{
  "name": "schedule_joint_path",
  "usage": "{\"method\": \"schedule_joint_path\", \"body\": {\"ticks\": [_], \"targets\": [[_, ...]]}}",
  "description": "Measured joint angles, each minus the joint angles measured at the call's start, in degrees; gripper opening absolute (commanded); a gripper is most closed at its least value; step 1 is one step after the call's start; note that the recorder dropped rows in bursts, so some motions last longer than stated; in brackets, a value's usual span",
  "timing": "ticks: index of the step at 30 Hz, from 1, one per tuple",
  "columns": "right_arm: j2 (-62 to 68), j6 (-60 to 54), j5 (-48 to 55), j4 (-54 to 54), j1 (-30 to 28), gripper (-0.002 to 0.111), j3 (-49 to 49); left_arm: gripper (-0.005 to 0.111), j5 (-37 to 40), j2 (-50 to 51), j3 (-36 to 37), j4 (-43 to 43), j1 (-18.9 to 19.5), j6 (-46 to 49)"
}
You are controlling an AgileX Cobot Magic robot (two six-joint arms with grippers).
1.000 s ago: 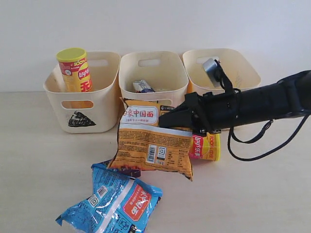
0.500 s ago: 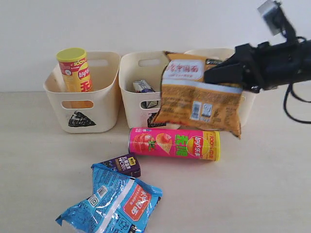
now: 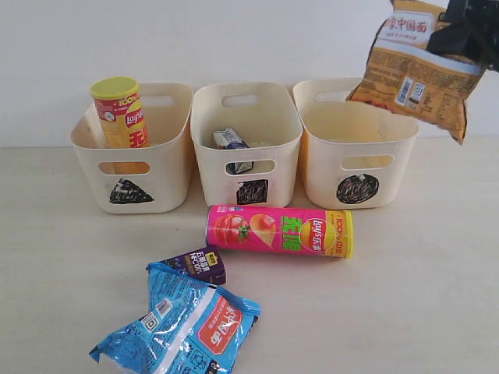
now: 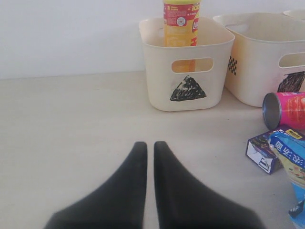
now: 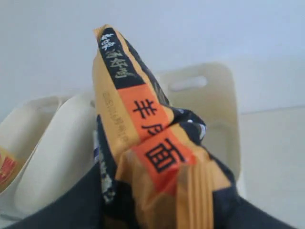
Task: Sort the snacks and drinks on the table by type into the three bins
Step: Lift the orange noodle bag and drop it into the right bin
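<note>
The right gripper, clamped on the orange bag by its top edge, hangs it at one o'clock above the circle bin, seemingly for a drop; the left gripper sits closed, empty.

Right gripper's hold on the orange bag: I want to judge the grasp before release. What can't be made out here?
- Right gripper: exterior view, cut off by the top-right edge; right wrist view, its tips buried under the orange bag.
- Circle bin floor: exterior view, hidden by its front wall; right wrist view, by the bag.
- Drink carton in the square bin: exterior view, mostly behind the wall.
</note>
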Motion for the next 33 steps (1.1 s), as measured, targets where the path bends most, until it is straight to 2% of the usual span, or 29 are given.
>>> {"method": "schedule_joint_path", "body": {"ticks": [5, 16, 22, 31, 33], "targets": [[4.6, 0.0, -7.8, 1.4, 2.2, 0.001, -5.6, 0.004, 0.0, 0.0, 0.0, 0.0, 0.0, 0.0], [21.5, 1.1, -16.8, 3.3, 7.9, 0.001, -21.2, 0.004, 0.0, 0.0, 0.0, 0.0, 0.0, 0.0], [30.0, 4.3, -18.3, 3.6, 9.2, 0.001, -27.1, 0.004, 0.0, 0.0, 0.0, 0.0, 0.0, 0.0], [36.6, 7.6, -18.8, 3.6, 9.3, 0.002, -29.2, 0.004, 0.0, 0.0, 0.0, 0.0, 0.0, 0.0], [37.4, 7.6, -18.8, 3.7, 9.3, 0.006, -29.2, 0.004, 0.0, 0.0, 0.0, 0.0, 0.0, 0.0]]}}
